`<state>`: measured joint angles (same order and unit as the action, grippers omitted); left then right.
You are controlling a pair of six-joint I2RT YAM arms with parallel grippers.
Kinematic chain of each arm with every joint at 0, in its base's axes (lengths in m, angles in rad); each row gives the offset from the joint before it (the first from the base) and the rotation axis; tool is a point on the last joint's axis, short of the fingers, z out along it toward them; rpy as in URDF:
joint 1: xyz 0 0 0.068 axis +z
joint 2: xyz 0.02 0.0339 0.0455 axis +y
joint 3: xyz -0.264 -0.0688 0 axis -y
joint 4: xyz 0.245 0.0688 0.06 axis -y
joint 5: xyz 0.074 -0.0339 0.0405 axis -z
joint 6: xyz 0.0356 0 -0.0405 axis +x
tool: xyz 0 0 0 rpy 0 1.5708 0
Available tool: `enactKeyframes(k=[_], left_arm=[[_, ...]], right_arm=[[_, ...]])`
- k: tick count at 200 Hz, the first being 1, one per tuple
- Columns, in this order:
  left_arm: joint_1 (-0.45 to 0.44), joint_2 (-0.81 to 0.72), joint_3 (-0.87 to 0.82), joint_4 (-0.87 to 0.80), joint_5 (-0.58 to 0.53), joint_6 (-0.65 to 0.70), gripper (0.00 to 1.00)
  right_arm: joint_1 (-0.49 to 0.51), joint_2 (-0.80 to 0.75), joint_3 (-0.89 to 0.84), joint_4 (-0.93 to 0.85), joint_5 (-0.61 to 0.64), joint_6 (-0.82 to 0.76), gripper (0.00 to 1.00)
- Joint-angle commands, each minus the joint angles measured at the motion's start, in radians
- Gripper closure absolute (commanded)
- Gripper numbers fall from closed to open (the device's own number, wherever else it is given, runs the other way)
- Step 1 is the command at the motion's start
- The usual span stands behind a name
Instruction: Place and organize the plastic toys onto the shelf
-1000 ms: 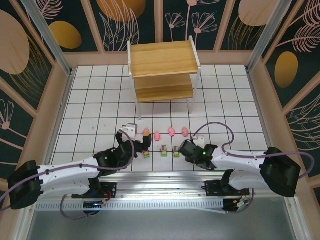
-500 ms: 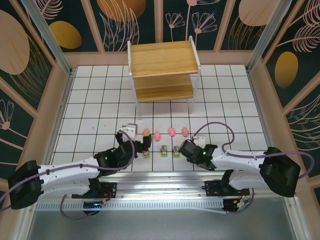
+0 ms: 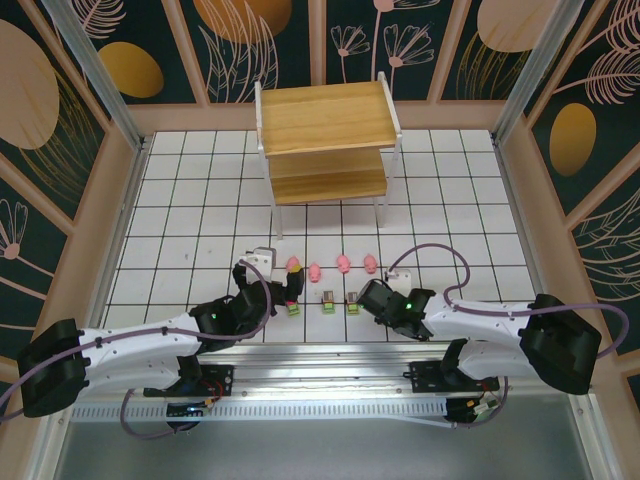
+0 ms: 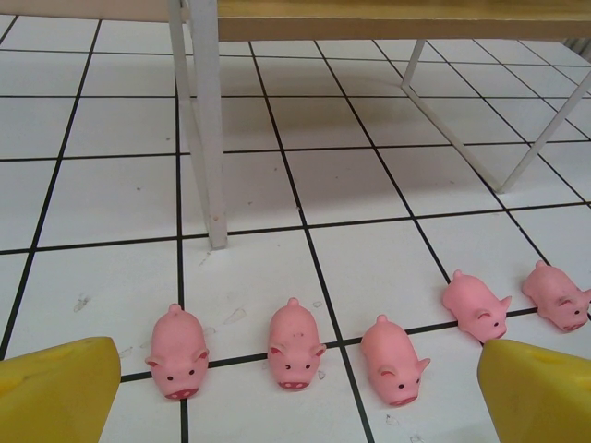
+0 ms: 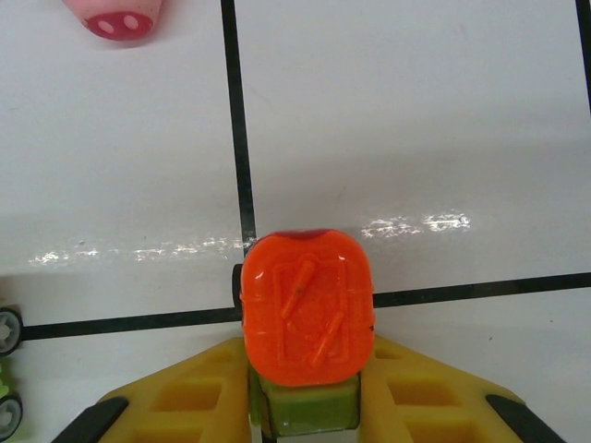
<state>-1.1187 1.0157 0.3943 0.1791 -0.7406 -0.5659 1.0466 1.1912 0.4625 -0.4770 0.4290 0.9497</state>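
Pale wooden boards, two tiers of them, sit in a thin white frame on slim white legs to form the shelf (image 3: 325,135), which stands at the far side of the tabletop (image 3: 200,200), a glossy white surface ruled with black grid lines; both boards are bare of toys. Soft-looking, rounded pink pigs (image 4: 294,344) with darker snouts number five in the left wrist view, standing in a loose row on the tabletop just in front of a shelf leg and facing the camera. Left claw (image 4: 295,406): jaws spread to full width, yellow fingertips (image 4: 55,388) at the two lower corners of that view, holding nothing and touching nothing, with the three nearest pigs lying between and ahead of the fingertips. Right claw (image 5: 305,397): jaws closed onto the green base of the orange-topped piece (image 5: 307,309), one yellow ribbed finger pressed against each side. This piece is blocky, with a glossy orange rounded-rectangular cap bearing raised strokes, and it sits on a black grid line near the front edge of the tabletop, well apart from the shelf. Blocky pieces (image 3: 327,298) counted in the top view: three, in a row between the two claws, nearer than the pigs. One pig snout shows at the upper edge of the right wrist view
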Motion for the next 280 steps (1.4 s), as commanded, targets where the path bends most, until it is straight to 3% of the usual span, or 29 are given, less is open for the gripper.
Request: enactKeyframes(k=[1, 68, 130, 197, 241, 280], left_arm=[[-0.006, 0.008, 0.004, 0.013, -0.005, 0.017, 0.01], [-0.006, 0.061, 0.052, -0.029, -0.014, 0.035, 0.01], [-0.006, 0.050, 0.078, -0.064, 0.008, 0.062, 0.01], [0.000, 0.098, 0.135, -0.057, 0.169, 0.108, 0.01], [0.048, 0.129, 0.140, -0.043, 0.302, 0.113, 0.01], [0.098, 0.092, 0.112, -0.039, 0.355, 0.107, 0.01]], right_arm=[[-0.002, -0.022, 0.023, -0.047, 0.045, 0.022, 0.86], [-0.004, -0.040, 0.213, -0.166, 0.134, -0.061, 0.88], [-0.071, 0.053, 0.442, -0.154, 0.194, -0.279, 0.88], [-0.228, 0.141, 0.596, -0.035, 0.176, -0.518, 0.88], [-0.280, 0.225, 0.703, 0.002, 0.168, -0.613, 0.88], [-0.329, 0.283, 0.762, 0.035, 0.147, -0.680, 0.88]])
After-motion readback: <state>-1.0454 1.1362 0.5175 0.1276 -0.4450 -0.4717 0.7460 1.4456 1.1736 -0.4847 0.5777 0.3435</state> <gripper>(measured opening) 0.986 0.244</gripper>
